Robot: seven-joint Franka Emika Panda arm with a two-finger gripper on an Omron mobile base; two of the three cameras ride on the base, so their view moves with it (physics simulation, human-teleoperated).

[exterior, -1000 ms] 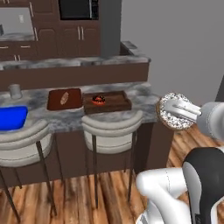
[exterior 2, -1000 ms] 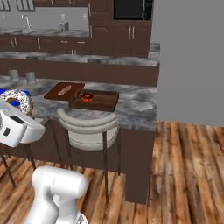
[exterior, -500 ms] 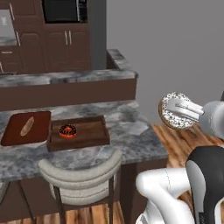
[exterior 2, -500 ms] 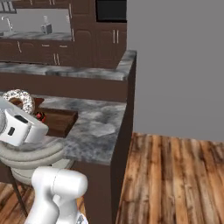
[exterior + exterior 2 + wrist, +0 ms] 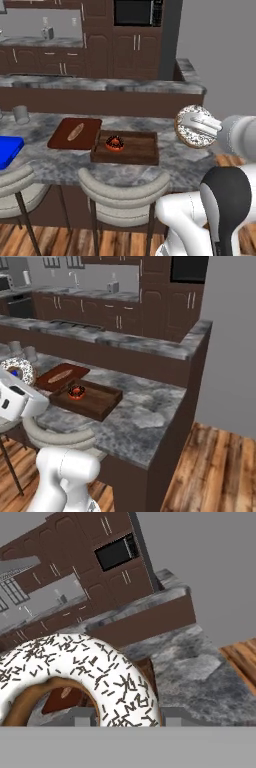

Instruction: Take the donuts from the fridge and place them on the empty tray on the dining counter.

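Between claw [image 5: 196,123] fingers, sprinkled donut [image 5: 191,131], right of tray [image 5: 127,148]

The hand [image 5: 192,125] is gripping the sprinkled donut [image 5: 192,131] in front of the surface; the chocolate donut [image 5: 114,143] is sitting in the tray [image 5: 137,149].

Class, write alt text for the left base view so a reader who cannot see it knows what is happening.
The robot's end effector holds a white-iced sprinkled donut in front of the dining counter. Left of the donut in view, a dark wooden tray already holds a chocolate-iced donut, beside a reddish board carrying a bread roll.
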